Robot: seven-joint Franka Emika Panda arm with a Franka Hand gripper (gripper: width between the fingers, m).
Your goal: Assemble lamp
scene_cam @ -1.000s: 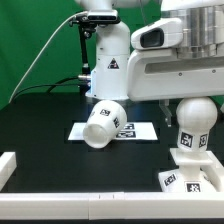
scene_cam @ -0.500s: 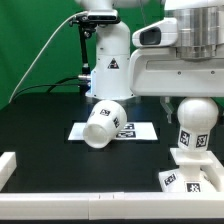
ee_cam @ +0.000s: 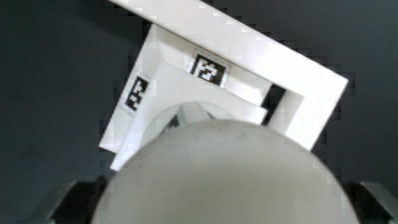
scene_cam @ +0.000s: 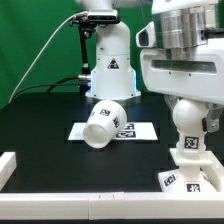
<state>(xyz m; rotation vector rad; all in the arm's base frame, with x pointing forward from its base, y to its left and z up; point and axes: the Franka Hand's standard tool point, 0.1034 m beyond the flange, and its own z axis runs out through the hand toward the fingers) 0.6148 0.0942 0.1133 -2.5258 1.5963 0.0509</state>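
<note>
**A:** The gripper [ee_cam: 221,199] is down over the bulb [scene_cam: 188,126], at the exterior view's right and on the near side of the table [scene_cam: 45,125].

**B:** Has it closed on the bulb?

**A:** I cannot tell. In the wrist view the bulb's round top fills the space between the two dark fingers [ee_cam: 75,203], one on each side. Whether they press on it or sit just beside it does not show. In the exterior view the arm's white body partly hides the fingers.

**B:** How does the bulb stand?

**A:** Upright, neck down, with a square tag facing the camera. Its neck meets the base [scene_cam: 186,181], the flat square part lying at the near right with tags on its sides. Whether the neck is seated in the base is too small to tell.

**B:** And the shade?

**A:** The shade [scene_cam: 103,124] lies on its side, well apart from the bulb, toward the exterior view's left. It rests over the left end of the marker board [scene_cam: 142,130], which lies flat near the middle of the table. Two tags show on the shade's wall.

**B:** Anything behind it?

**A:** The tall white pedestal [scene_cam: 110,62] with a triangle sticker stands at the far side, in front of a green backdrop [scene_cam: 35,40]. A white rail [scene_cam: 8,166] borders the table at the near left.
</note>
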